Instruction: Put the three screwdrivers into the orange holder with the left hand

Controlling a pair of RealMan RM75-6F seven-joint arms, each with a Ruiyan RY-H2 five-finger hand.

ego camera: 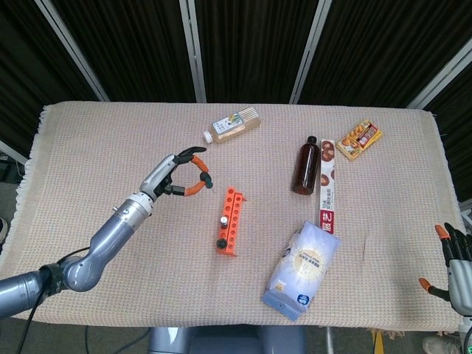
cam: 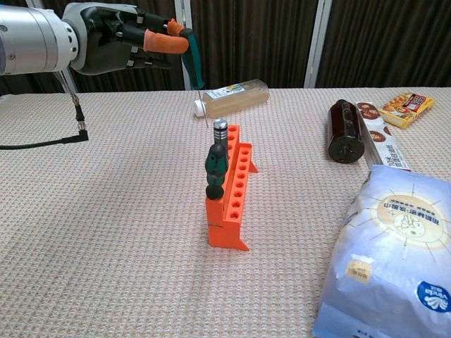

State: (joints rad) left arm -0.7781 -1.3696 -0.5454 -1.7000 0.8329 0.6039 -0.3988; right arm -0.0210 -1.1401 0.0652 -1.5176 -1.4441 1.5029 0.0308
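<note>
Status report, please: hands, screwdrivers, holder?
Left hand pinches green screwdriver above table. Right hand open at table edge. Two screwdrivers stand in orange holder. Nothing blocks it.

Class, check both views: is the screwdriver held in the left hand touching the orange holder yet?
Apart. The chest view shows the screwdriver pinched high in the left hand, with bare cloth between it and the orange holder.
</note>
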